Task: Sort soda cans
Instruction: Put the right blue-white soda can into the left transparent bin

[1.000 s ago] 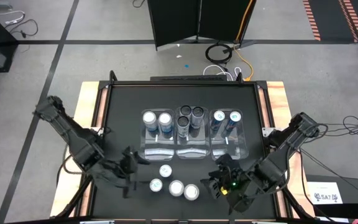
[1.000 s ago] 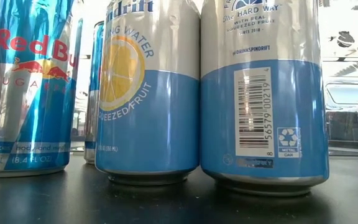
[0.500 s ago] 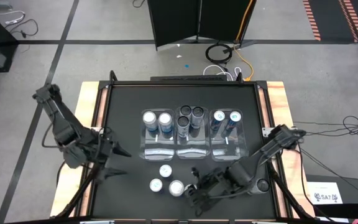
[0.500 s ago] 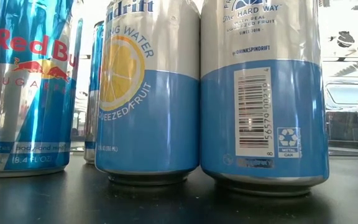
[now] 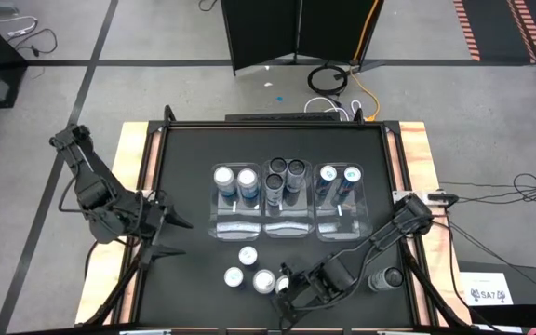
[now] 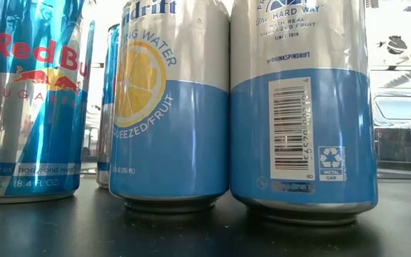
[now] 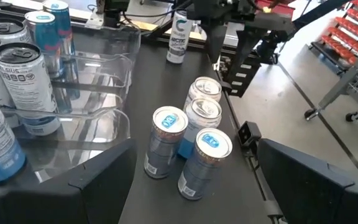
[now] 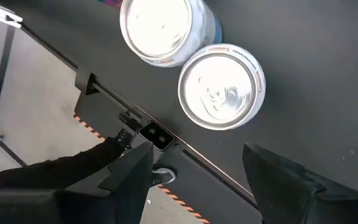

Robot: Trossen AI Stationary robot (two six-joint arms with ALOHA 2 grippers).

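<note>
Left end effector: held high over the left side of the desk; the fingers are spread wide and nothing is gripped.
Left compartment of the clear bin: two upright silver-topped cans with blue sides are seen side by side.
Middle compartment: at least three dark-topped cans are packed close; in the left wrist view their sides are shown white with black print.
Right compartment: two white-topped cans with teal marks are stood side by side.
Loose cluster: four upright cans are counted on the desk in front of the bin, silver-topped, touching or just beside one another.
Cluster seen from the low view: a blue-and-silver Red Bull can is shown at the left, and two cans with silver upper halves and light blue lower halves, the lemon-printed can and the barcode can, are pressed together.
Right end effector: held above the right end of the cluster; its fingers are parted wide and nothing is held, with two silver can tops shown beyond them.
Lone can: one dark-topped can is stood apart near the desk's right edge.
</note>
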